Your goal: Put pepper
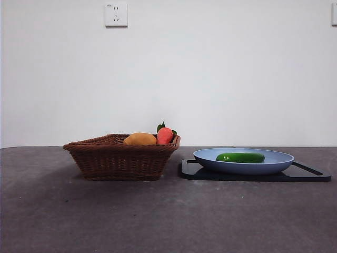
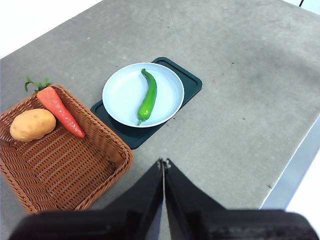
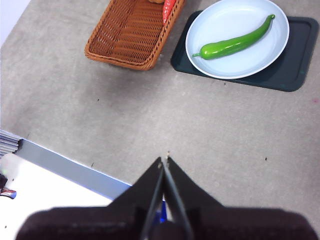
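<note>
The green pepper (image 1: 240, 157) lies in the blue plate (image 1: 279, 161), which stands on a dark tray (image 1: 308, 174) right of the basket. It also shows in the left wrist view (image 2: 148, 98) and the right wrist view (image 3: 235, 44). My left gripper (image 2: 163, 162) is shut and empty, high above the table, apart from the plate (image 2: 120, 95). My right gripper (image 3: 164, 161) is shut and empty, high above the table's edge, far from the plate (image 3: 220, 20). Neither arm shows in the front view.
A brown wicker basket (image 1: 121, 158) stands left of the tray and holds a red-orange carrot-like fruit with green leaves (image 2: 60, 110) and a yellow-orange oval fruit (image 2: 32, 124). The grey table's edge (image 3: 75, 167) runs below my right gripper.
</note>
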Tool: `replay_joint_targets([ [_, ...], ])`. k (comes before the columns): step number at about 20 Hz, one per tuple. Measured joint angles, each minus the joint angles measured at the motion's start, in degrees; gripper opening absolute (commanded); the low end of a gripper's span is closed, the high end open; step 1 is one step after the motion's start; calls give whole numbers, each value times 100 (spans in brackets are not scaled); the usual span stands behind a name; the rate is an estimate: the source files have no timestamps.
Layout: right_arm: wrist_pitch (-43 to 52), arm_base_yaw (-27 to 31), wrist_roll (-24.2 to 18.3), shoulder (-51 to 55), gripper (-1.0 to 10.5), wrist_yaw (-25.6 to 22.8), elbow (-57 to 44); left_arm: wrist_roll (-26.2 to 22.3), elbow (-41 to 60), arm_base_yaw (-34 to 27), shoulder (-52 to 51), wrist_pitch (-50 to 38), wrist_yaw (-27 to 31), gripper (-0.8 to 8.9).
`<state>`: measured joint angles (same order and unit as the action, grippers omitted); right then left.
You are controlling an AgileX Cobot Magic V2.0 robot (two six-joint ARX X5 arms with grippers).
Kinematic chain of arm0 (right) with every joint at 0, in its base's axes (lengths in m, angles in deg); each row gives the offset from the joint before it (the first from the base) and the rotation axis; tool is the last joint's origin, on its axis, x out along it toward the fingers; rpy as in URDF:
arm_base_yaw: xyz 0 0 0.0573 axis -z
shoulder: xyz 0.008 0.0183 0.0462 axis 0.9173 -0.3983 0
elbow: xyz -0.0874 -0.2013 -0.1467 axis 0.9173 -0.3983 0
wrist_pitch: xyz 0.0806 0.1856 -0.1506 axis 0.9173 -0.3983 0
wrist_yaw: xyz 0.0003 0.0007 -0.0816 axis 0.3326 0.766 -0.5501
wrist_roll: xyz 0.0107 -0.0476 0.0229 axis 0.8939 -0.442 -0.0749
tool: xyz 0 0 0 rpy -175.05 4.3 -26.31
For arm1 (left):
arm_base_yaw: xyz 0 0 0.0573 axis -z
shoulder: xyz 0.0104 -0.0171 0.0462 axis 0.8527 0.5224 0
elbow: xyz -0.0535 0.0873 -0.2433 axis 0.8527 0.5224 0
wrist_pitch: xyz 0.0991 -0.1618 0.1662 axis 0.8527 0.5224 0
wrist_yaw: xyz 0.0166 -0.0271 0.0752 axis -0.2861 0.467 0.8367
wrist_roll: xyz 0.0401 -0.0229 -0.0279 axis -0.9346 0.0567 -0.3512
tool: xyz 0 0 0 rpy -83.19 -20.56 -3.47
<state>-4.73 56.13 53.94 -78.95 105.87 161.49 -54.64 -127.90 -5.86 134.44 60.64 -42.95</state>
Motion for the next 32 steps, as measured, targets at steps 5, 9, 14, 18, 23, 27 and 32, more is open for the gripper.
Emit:
replay_joint_targets([
  [5,0,0,0,-55,11,-2,2,0,0,0,0,-2,0,8],
  [9,0,0,0,-55,11,-4,0,2,0,0,0,-2,0,8],
  [14,0,0,2,-55,11,-4,0,-140,0,-92,-4,-17,101,8],
  [18,0,0,0,-57,11,-4,2,-686,0,-988,-376,-968,133,8],
  [23,0,0,2,-57,11,-4,0,-879,0,-2830,-1462,-1434,-546,8],
  [27,0,0,2,-57,11,-4,2,-1049,595,-4050,-2457,-1921,-564,8],
  [32,0,0,2,-59,11,-4,2,-1237,2782,-4782,-4050,-3989,-562,8],
])
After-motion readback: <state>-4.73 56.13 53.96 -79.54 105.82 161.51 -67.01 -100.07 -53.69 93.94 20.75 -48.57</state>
